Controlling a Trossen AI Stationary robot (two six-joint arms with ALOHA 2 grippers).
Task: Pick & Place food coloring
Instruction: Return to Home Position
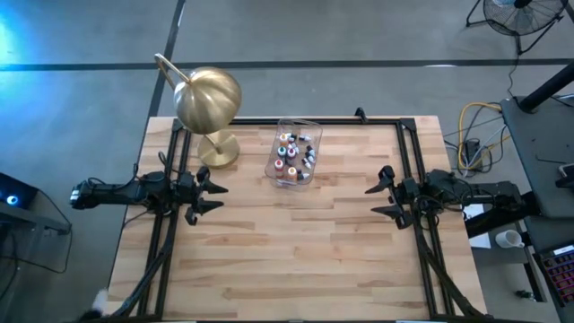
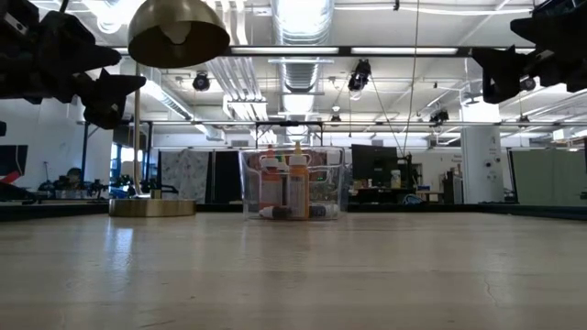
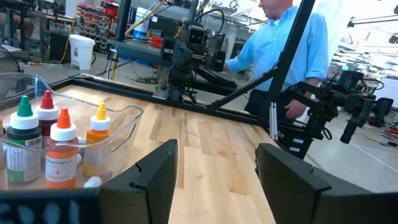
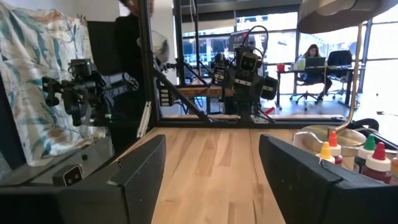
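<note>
Colour-capped food coloring bottles (image 1: 291,152) all in clear plastic tub (image 1: 289,126), so left hand (image 1: 218,197), right hand (image 1: 370,200) idle flanking tub, splayed, empty.

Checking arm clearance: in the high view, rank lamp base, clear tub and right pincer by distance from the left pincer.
1. lamp base, left side, just beyond the left pincer.
2. clear tub, middle, toward the far edge.
3. right pincer, across the table.

Legible text: none. Labels on the food coloring bottles (image 3: 60,163) carry print too small to read.
</note>
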